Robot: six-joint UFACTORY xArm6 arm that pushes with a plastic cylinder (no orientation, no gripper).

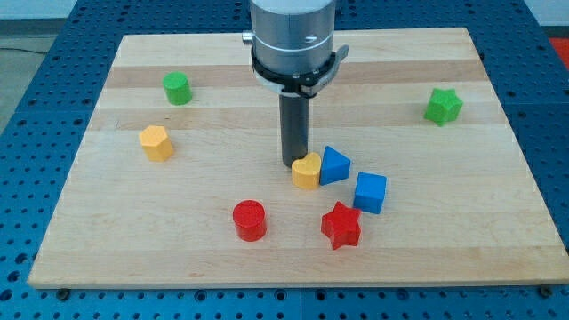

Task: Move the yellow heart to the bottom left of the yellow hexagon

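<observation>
**Tip parked right behind the yellow heart**

Nearest the view's bottom, below my tip (294, 164) and a little to the view's left, the red cylinder (250, 220) stands alone on the wooden board (107, 258). Below and to the view's right of the tip sits the red star (341, 225), and just above it the blue cube (370, 192).

Now the main item: the yellow heart (307, 171), a small chunky block with a pale top face and deeper orange-yellow sides. It sits just beside the tip, at its lower right, seemingly touching. Its lobes are toward the view's top, and its point faces the view's bottom. The blue triangular block (334, 165) presses against its right side.

No pincer here: the arm ends in a plain dark rod, nothing to spread or pinch.

Well off to the tip's left is the yellow hexagon (156, 142). Farther up, the green cylinder (178, 88) lies far left, the green star (443, 106) far right.
</observation>
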